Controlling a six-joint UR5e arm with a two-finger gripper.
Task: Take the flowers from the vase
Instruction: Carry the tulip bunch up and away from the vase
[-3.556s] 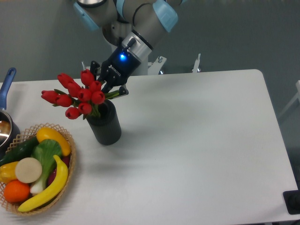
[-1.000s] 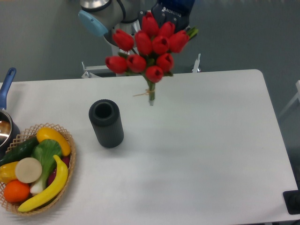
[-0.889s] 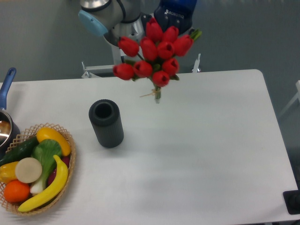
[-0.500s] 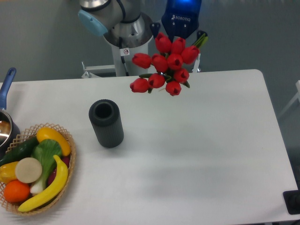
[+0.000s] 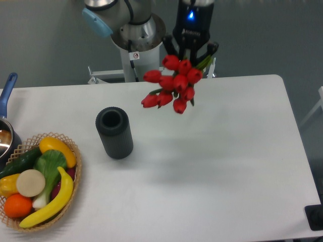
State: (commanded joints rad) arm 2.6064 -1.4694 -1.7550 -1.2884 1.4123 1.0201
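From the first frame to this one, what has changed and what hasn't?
The flowers have left the vase: the gripper, closed on their stems, lifted them out and carried them to the right, where they now hang above the table's far side, buds tipped toward the camera. The vase stands empty in the same spot; the wicker basket and the pot have not moved.

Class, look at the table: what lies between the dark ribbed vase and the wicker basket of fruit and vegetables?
Nothing: in the fixed camera view only bare white table separates the dark ribbed cylindrical vase from the wicker basket.
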